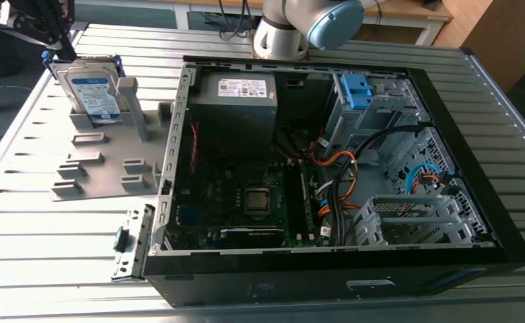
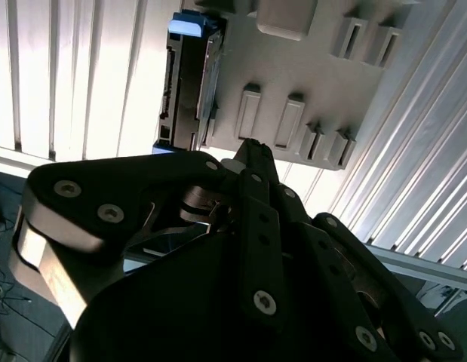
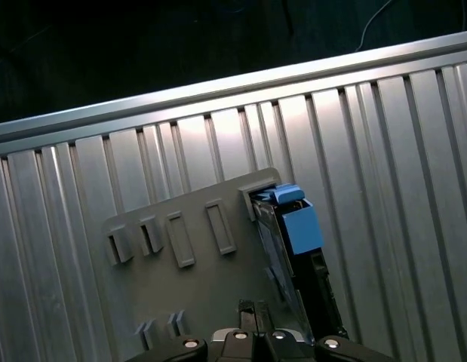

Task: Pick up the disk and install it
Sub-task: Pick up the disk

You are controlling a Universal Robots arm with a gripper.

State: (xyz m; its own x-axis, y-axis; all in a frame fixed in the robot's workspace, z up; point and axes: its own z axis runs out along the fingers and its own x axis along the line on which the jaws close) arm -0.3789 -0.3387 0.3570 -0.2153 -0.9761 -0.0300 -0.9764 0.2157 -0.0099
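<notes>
a: where do we find the disk [image 1: 96, 91] in the exterior view?
b: we see it standing on edge in a slot of the grey rack [image 1: 96, 171], its white and blue label toward the camera and its blue frame along the sides. the rack lies on the ribbed metal table [image 1: 47, 235], on the exterior view's left of the open computer case [image 1: 272, 289].
a: and the gripper [image 1: 63, 48]?
b: it hangs just above the disk's top edge, and from here we cannot tell whether it touches. inside the case we make out the grey power supply [image 1: 235, 94], the motherboard [image 1: 244, 195], orange cables [image 1: 343, 165] and a small blue bracket [image 1: 356, 91]. the arm's base [image 1: 289, 30] stands behind the case.
a: what do we get in the second wrist view?
b: we look past the gripper [image 2: 252, 147] at the rack [image 2: 293, 68]. the disk [image 2: 189, 83] sits edge-on in it, clear of the gripper. the jaws look pressed together, with nothing between them.
a: does the first wrist view agree?
b: we think so. the gripper [image 3: 252, 308] shows two dark tips side by side with barely a slit between them, gripping nothing. the disk [image 3: 293, 241] stands in the end slot of the rack [image 3: 180, 302], near the gripper but apart from it, and the ribbed table [image 3: 369, 151] spreads out around the rack.
</notes>
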